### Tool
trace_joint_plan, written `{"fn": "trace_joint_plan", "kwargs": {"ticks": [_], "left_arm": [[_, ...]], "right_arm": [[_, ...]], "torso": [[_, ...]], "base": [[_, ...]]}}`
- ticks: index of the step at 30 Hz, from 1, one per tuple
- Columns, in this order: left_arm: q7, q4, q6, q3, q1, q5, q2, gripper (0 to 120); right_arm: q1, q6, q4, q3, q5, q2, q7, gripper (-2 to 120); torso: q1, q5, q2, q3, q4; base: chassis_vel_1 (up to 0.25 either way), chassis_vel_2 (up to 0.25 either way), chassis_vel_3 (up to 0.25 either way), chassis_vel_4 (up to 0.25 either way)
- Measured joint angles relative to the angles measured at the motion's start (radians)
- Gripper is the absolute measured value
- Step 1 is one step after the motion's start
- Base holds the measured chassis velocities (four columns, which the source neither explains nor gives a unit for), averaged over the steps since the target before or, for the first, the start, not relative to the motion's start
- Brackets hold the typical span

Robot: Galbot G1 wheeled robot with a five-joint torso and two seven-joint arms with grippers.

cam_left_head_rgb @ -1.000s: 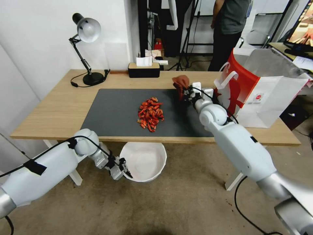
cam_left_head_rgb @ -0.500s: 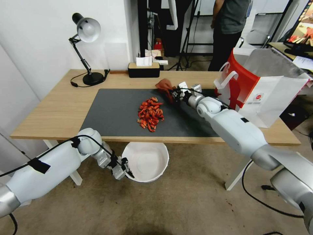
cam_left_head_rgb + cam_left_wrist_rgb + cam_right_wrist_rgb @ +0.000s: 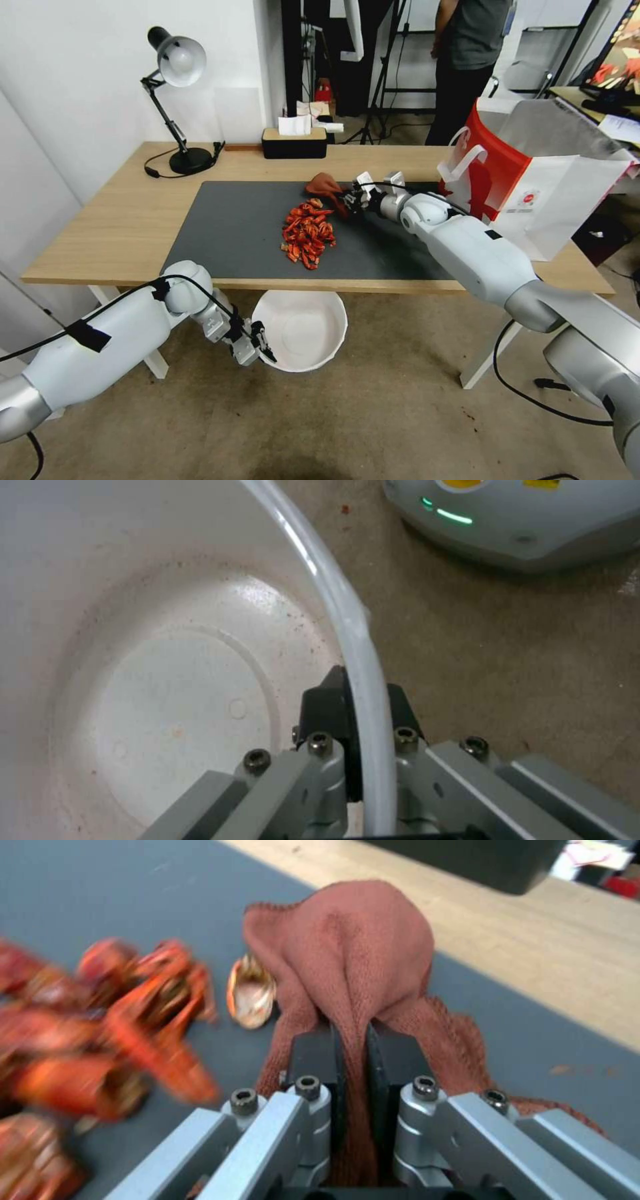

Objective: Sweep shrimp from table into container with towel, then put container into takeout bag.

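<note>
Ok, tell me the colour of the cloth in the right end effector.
Rust-red: the small soft rust-red fabric towel, clearest in the right wrist view.

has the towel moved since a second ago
Yes. The towel, clamped in the right gripper, has gone leftward along the mat, away from the bag, and now sits at the far edge of the shrimp.
</note>
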State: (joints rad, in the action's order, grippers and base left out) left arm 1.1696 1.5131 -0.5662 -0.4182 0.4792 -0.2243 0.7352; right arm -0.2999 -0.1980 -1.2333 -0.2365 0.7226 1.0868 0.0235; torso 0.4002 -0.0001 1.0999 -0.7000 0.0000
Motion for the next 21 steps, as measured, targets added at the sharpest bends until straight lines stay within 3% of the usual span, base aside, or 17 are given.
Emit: {"fn": "trace_joint_plan", "kwargs": {"ticks": [6,12,21], "left_arm": [[0.000,-0.007,-0.001,-0.001,0.002,-0.006,0.004,0],[0.001,-0.030,-0.009,-0.012,-0.007,-0.032,0.026,0],[-0.001,-0.035,-0.018,-0.013,-0.010,-0.036,0.033,0]], "right_arm": [[0.087,0.013,0.138,-0.096,-0.023,0.026,0.085,5],[0.187,0.013,0.289,-0.189,0.000,0.061,0.248,5],[0.203,0.013,0.328,-0.214,0.005,0.073,0.336,5]], "torso": [[0.000,0.0001,0.000,0.000,0.0001],[0.000,0.0000,0.000,0.000,0.0001],[0.000,-0.0001,0.000,0.000,0.0001]], "base": [[0.000,0.000,0.000,0.000],[0.000,0.000,0.000,0.000],[0.000,0.000,0.000,0.000]]}}
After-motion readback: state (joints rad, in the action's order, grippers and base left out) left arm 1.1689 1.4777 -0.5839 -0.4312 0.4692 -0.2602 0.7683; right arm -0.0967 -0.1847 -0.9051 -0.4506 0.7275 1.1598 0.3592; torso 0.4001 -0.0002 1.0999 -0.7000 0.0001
